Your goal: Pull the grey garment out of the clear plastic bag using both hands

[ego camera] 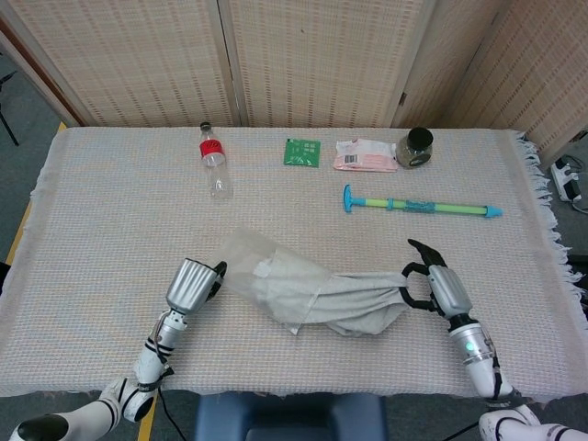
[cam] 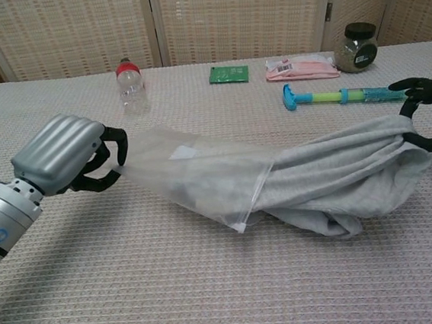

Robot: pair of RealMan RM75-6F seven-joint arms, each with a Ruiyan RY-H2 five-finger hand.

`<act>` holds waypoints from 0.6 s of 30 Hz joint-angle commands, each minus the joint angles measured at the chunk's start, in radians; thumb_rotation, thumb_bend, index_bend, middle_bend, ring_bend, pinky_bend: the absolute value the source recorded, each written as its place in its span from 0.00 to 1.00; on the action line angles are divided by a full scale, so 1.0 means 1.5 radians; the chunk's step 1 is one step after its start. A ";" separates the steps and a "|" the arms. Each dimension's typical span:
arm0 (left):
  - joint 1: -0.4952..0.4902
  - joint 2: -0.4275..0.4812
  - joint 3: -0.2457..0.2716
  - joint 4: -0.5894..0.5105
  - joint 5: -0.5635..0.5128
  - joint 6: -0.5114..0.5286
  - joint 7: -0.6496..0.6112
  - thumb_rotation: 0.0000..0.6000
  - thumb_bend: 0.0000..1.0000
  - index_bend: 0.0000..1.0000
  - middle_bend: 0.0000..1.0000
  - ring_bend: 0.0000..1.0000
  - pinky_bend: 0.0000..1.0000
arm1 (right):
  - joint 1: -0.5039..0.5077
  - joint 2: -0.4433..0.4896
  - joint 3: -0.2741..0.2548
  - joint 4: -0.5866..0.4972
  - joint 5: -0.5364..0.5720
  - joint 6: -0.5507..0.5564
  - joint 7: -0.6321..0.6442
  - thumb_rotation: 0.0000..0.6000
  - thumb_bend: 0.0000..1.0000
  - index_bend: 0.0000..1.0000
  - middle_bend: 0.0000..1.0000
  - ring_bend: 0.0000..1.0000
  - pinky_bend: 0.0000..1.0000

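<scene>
The clear plastic bag (ego camera: 246, 260) (cam: 178, 169) lies stretched across the near middle of the table. My left hand (ego camera: 190, 283) (cam: 66, 153) pinches its closed left end. The grey garment (ego camera: 354, 296) (cam: 348, 180) sticks out of the bag's open right end, more than half of it outside, part still within. My right hand (ego camera: 434, 285) (cam: 430, 114) grips the garment's right end; in the chest view only its dark fingers show at the frame's right edge. Both hands are far apart, with bag and garment pulled long between them.
Along the far side stand a bottle with a red label (ego camera: 213, 161), a green packet (ego camera: 302, 152), a pink wipes pack (ego camera: 365, 155) and a dark jar (ego camera: 415, 147). A teal and green toy pump (ego camera: 421, 206) lies just beyond my right hand.
</scene>
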 commanded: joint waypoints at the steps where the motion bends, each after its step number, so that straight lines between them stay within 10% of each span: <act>1: 0.000 0.008 -0.006 0.018 -0.010 -0.002 -0.007 1.00 0.58 0.73 1.00 1.00 1.00 | -0.007 0.042 0.006 -0.018 0.010 0.000 -0.007 1.00 0.53 0.64 0.03 0.00 0.00; 18: 0.058 0.095 0.008 0.016 -0.039 0.022 -0.033 1.00 0.58 0.73 1.00 1.00 1.00 | -0.026 0.133 0.057 0.026 0.082 0.003 0.043 1.00 0.53 0.62 0.03 0.00 0.00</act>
